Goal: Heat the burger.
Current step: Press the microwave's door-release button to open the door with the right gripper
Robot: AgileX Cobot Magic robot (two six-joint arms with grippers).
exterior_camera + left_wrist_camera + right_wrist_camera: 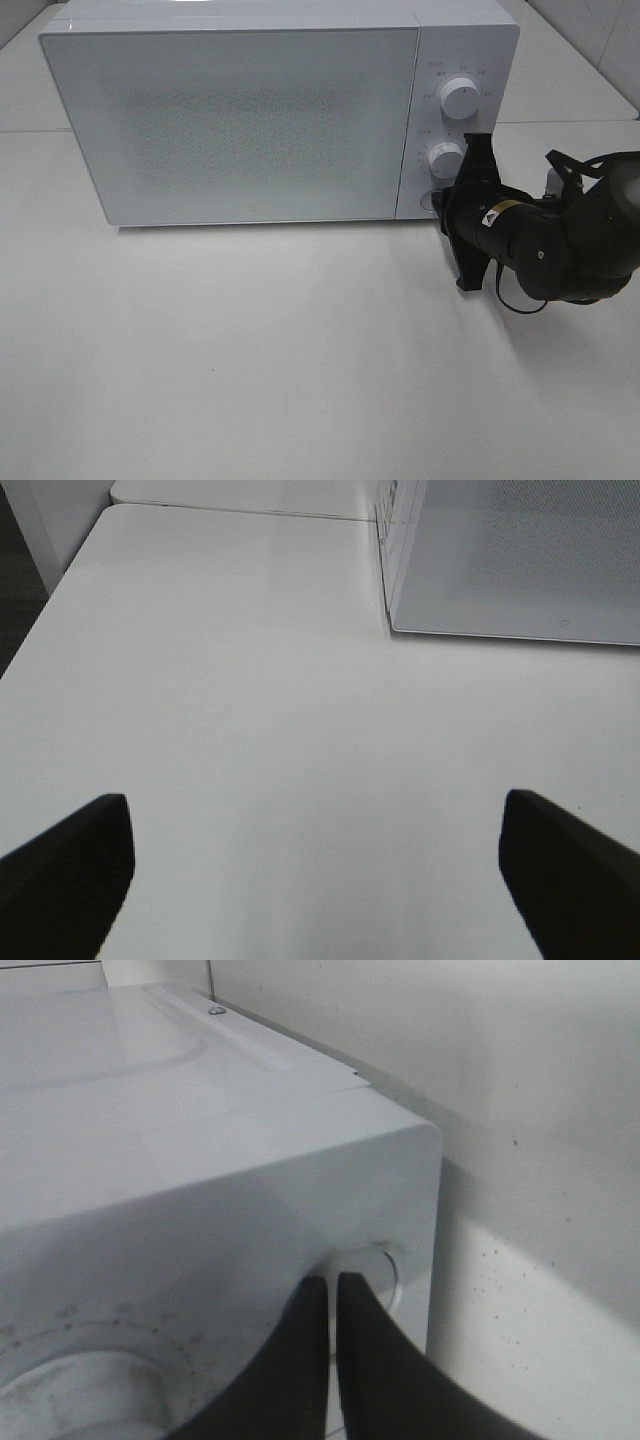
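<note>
The burger is out of view in every frame. A white microwave (250,120) stands at the back of the table with its door shut. My right gripper (441,206) is shut, and its tips (333,1282) rest against the round button (388,1263) at the bottom of the control panel, below the lower knob (444,160). My left gripper (315,820) is open over bare table with nothing between its fingers (70,870), and the microwave's left front corner (395,600) lies ahead of it. The high view does not show the left arm.
The control panel also carries an upper knob (458,97). The white table (250,350) spreads in front of the microwave. A tiled wall (600,30) rises at the back right. The table's left edge (40,610) drops to a dark floor.
</note>
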